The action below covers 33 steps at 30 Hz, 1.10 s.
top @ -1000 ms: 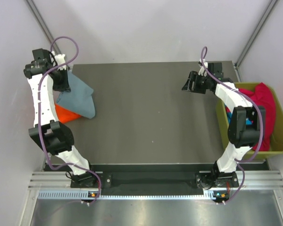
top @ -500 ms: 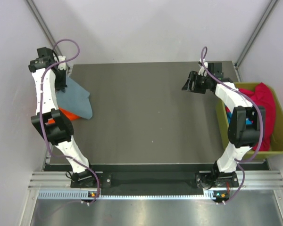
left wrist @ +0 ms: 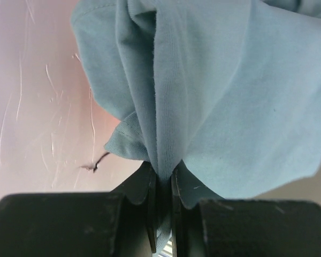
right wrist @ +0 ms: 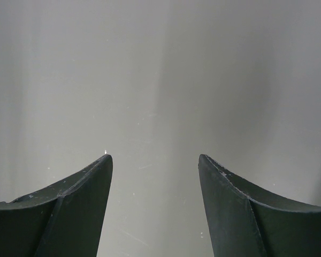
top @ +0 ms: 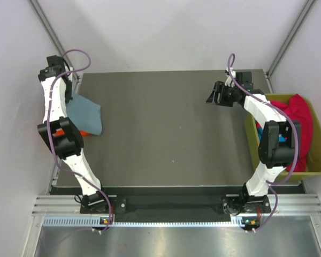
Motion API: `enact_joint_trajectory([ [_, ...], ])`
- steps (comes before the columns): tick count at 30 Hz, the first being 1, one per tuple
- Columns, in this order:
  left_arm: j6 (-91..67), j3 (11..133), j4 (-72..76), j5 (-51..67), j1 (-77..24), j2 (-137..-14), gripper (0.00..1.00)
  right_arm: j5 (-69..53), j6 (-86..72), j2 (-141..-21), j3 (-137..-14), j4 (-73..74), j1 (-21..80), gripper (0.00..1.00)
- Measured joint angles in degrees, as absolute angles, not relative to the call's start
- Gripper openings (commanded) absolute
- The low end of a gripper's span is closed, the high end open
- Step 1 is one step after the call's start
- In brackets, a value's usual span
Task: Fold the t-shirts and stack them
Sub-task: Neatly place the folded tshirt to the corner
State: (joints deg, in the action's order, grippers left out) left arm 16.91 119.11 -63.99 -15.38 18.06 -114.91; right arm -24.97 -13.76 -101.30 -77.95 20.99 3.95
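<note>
The left gripper (left wrist: 161,181) is nearly shut, its jaws pinching a bunched fold of the grey-blue t-shirt (left wrist: 230,96). From the pinch, the cloth spreads away in loose pleats, and in the overhead view it drapes down and to the right of this gripper onto the table (top: 166,139). An orange-red t-shirt (top: 83,132) peeks out from under the grey-blue one, on the near side of the gripper. The step in hand looks like carrying or laying out the grey-blue shirt, either onto the orange-red one or flat for folding; which of the two I cannot tell.

Well to the right, across bare tabletop, the right gripper (right wrist: 155,160) hangs with its jaws wide apart and nothing between them. Beyond it, to its right, a crimson-pink t-shirt (top: 302,120) lies heaped in the olive-green bin (top: 315,171), not yet folded.

Next, the held shirt probably needs lowering so it settles without bunching before the jaws let go.
</note>
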Motion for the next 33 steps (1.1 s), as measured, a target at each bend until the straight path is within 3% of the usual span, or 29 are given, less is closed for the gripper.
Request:
enact_joint_trajectory([
  [14, 18.33, 122.96, -59.44, -25.04, 18.13, -127.68, 0.01, -24.91, -13.56, -101.30, -77.93, 20.99, 3.95, 0.66],
  [15, 18.37, 123.02, -59.35, -25.56, 18.13, -128.07, 0.13, -24.88, -13.52, -101.30, -77.87, 20.95, 3.92, 0.66],
  [21, 18.35, 123.85, -58.48, -28.12, 17.80, -128.55, 0.47, -24.69, -13.19, -101.30, -76.58, 20.78, 3.92, 0.66],
  [22, 18.24, 124.66, -58.11, -28.69, 17.58, -128.55, 0.58, -24.67, -13.15, -101.30, -76.49, 20.88, 3.92, 0.66],
  [27, 18.22, 129.78, -54.87, -31.22, 14.59, -128.40, 0.64, -24.62, -13.08, -101.30, -76.49, 20.82, 3.92, 0.66],
  [33, 16.10, 130.56, -53.93, -29.54, 4.25, -125.12, 0.65, -24.47, -13.02, -101.27, -76.49, 20.80, 3.92, 0.67],
])
